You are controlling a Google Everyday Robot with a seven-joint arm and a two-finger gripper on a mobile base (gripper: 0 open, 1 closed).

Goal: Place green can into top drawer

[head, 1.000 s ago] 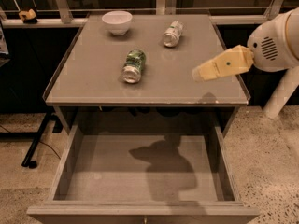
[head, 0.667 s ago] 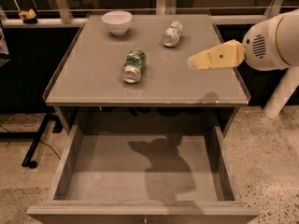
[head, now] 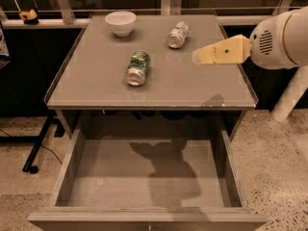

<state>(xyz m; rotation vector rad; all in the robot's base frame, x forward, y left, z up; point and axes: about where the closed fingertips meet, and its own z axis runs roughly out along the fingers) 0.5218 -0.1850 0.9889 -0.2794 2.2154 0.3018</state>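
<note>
The green can (head: 137, 67) lies on its side near the middle of the grey table top (head: 96, 88), one silver end facing the front. My gripper (head: 198, 56) hangs over the right part of the table, pointing left, about a can's length to the right of the green can and apart from it. It holds nothing that I can see. The top drawer (head: 110, 179) is pulled open below the table's front edge. Its flat grey bottom is bare, with the arm's shadow on it.
A paler white-and-green can (head: 178, 34) lies at the back of the table, left of and behind my gripper. A white bowl (head: 120, 22) stands at the back left. A window ledge (head: 43, 23) with a small yellow object (head: 30, 16) runs behind the table.
My gripper has moved left and farther in over the table, toward the cans. The cans, bowl and drawer have not moved.
</note>
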